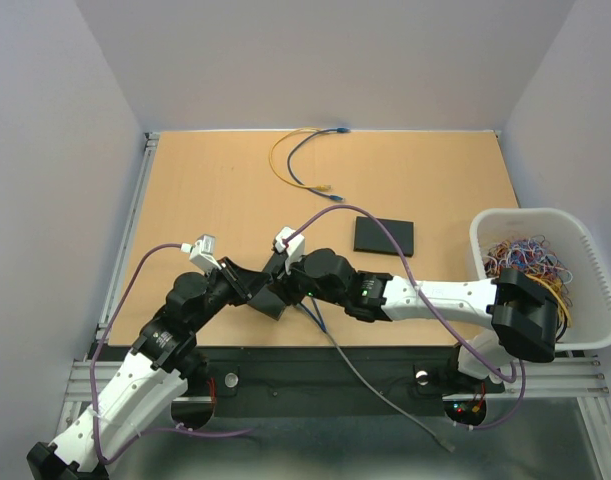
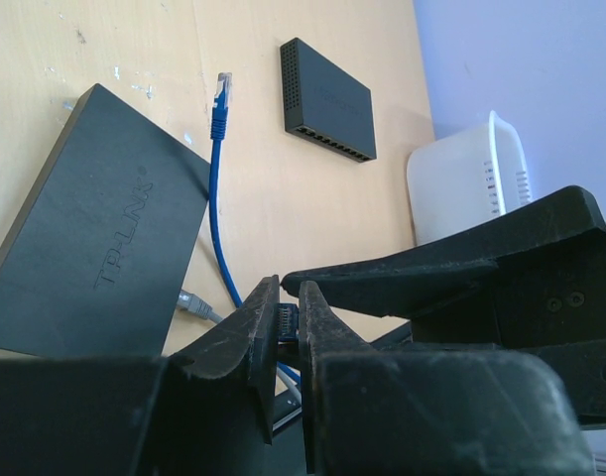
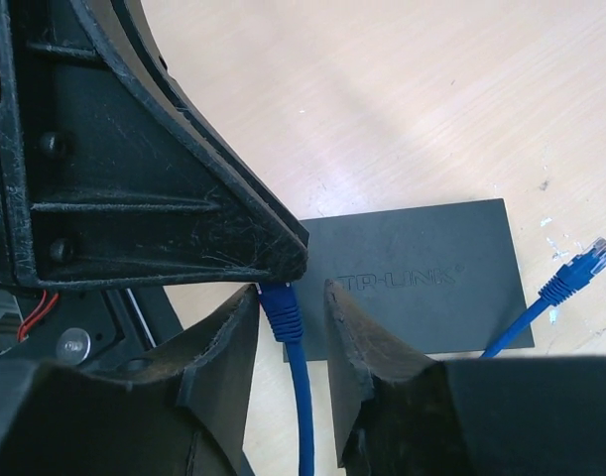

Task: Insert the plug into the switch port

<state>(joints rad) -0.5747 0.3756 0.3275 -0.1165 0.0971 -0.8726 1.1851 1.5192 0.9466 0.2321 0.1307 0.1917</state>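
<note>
Over edge of TP-Link switch (image 3: 422, 263), leftmost: left gripper (image 2: 288, 288), jaws narrow, pinching blue plug (image 3: 281, 309). Right of it: right gripper (image 3: 291, 290), jaws apart, straddling same plug, gap one side. Past switch's corner: loose blue connector (image 3: 588, 260)

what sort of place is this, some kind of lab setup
Probably a robotics lab test cell: a wooden table boxed in by plain walls, a network switch lying on it, and a white basket full of coloured cables at its right edge.
</note>
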